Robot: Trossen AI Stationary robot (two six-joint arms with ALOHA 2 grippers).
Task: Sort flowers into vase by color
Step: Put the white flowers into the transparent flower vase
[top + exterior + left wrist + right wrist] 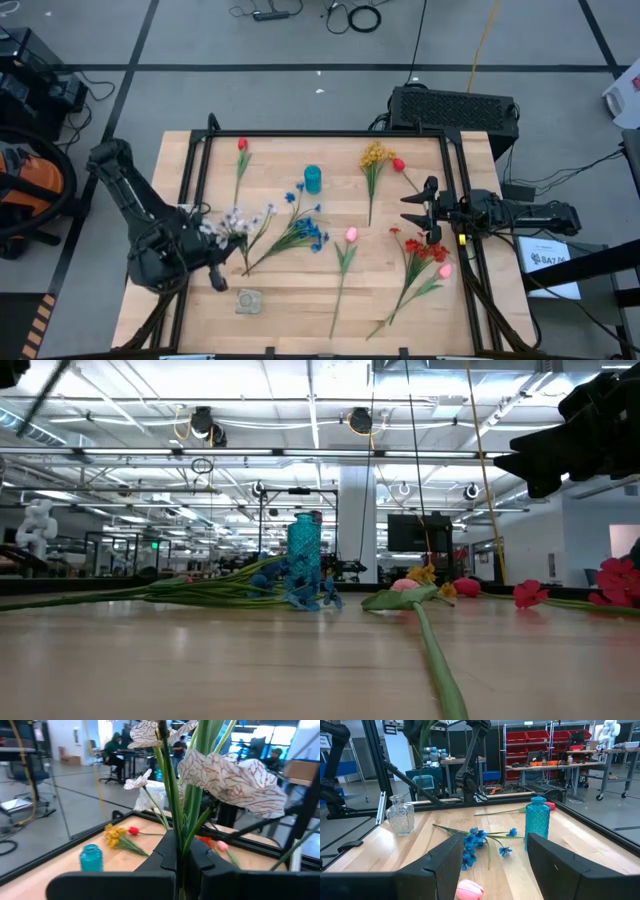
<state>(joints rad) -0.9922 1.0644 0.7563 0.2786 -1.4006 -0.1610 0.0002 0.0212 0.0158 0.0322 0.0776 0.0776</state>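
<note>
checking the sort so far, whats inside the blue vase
No stems rise from the blue vase in the right wrist or low view; blue flowers lie on the table beside it. The left gripper holds white flowers. The vase's tinted bottom cannot be checked.

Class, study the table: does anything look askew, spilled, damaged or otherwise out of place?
Nothing looks damaged or spilled. The flowers lie flat on the table, unsorted; the blue vase and clear vase stand upright. The left gripper holds a white spray.
</note>
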